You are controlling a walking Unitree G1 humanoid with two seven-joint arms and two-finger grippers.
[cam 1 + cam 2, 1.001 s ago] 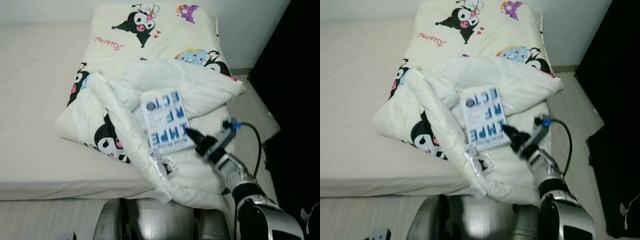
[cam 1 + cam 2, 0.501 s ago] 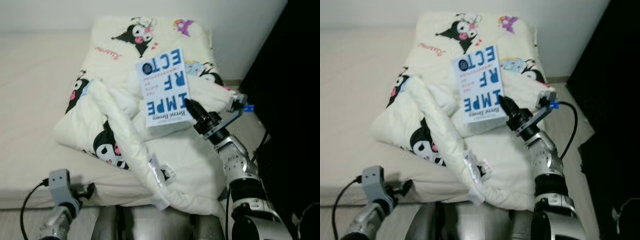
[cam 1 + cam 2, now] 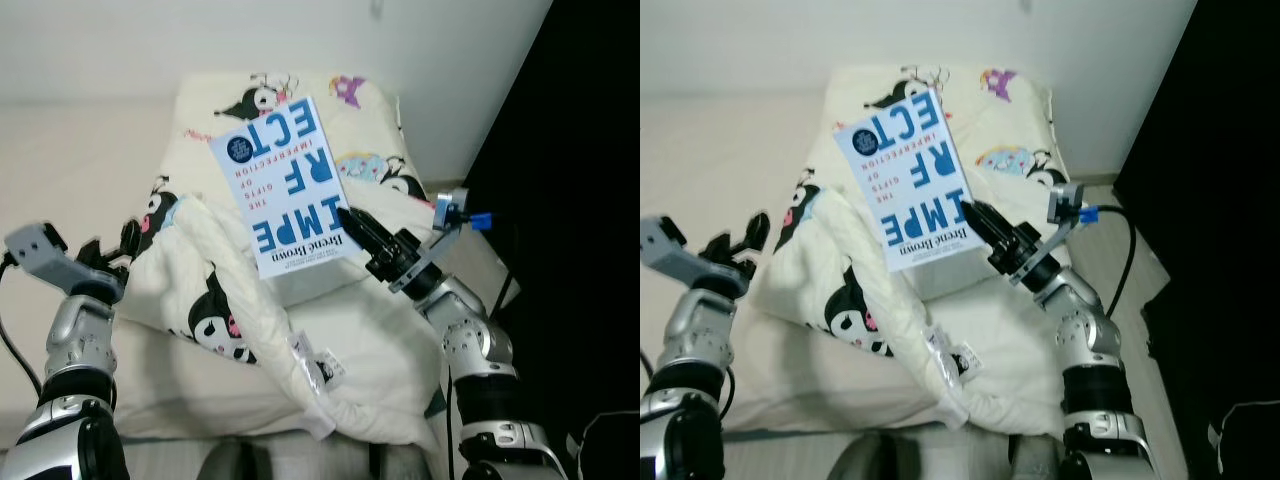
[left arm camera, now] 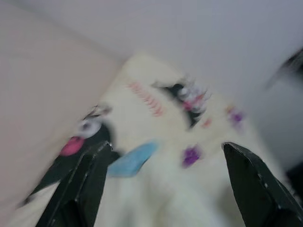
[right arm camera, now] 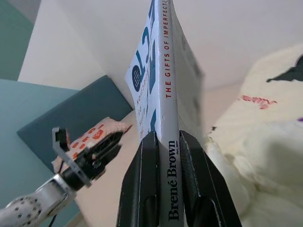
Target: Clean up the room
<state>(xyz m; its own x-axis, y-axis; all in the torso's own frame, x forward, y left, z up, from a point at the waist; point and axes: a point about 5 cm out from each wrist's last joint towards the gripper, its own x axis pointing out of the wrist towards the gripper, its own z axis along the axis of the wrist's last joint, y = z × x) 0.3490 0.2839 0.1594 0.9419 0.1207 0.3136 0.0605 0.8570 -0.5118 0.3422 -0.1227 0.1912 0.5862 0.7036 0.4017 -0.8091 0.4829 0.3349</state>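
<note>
Glossy white-and-blue paperback book (image 3: 285, 186) pinched at its spine by right gripper (image 3: 362, 232), raised above puffy cartoon-print quilt (image 3: 300, 340), left gripper (image 3: 112, 246) fingers spread apart above bed (image 3: 70, 150).

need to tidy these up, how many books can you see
1: the book, clamped at its spine in the right gripper, raised above the crumpled quilt. More may lie hidden in its folds.

Book (image 3: 285, 190): white cover, large blue block letters, small red subtitle, dark blue round seal. Blanket (image 3: 330, 330): cream, black cartoon characters with pink and blue accents. Bed (image 3: 700, 150): plain beige sheet. Right claw (image 3: 352, 222): black fingers.
</note>
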